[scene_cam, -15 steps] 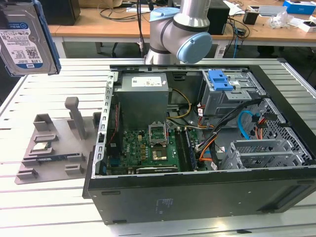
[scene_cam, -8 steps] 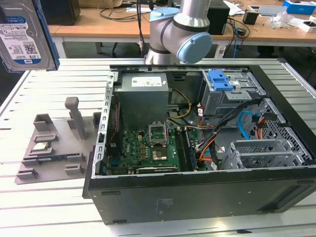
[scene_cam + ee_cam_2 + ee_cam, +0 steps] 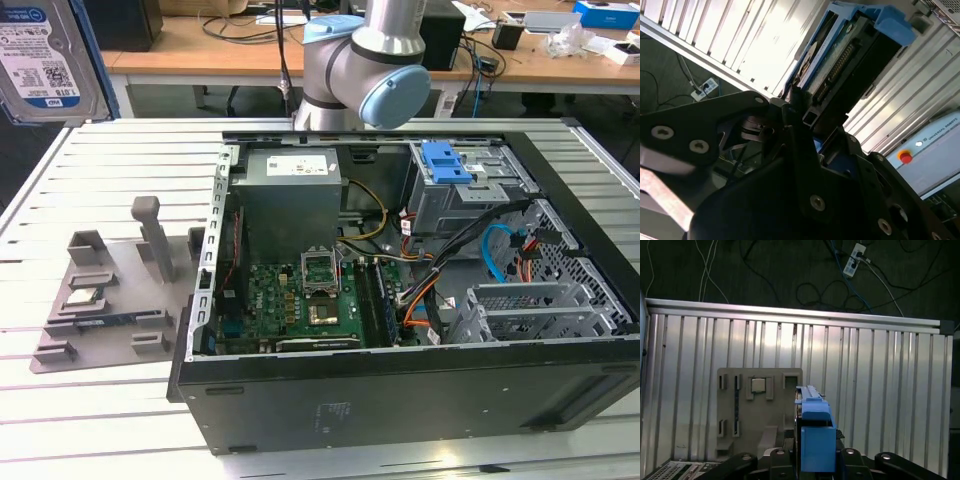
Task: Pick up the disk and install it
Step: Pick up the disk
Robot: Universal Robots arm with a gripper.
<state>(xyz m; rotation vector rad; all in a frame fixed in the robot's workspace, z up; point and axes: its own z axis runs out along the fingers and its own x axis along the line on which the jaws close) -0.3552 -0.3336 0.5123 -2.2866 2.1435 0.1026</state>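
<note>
Disk [image 3: 42, 60] high at the exterior view's left, clear of the ribbed tabletop [image 3: 60, 420], label side facing the camera. Seen end-on in both wrist views, with blue rails [image 3: 815, 440] along its edges. Tool [image 3: 812, 120] clenched on the disk, black fingers [image 3: 799, 150] pressed against its upper end. Grey holder plate [image 3: 760, 410] flat on the tabletop, just beside the open computer case [image 3: 400, 300], well apart from the disk.

Exterior view looks down at an angle over the slatted table [image 3: 100, 420] and open computer case [image 3: 400, 400]. Both wrist views sit close behind the disk [image 3: 815, 437], facing that same table.
</note>
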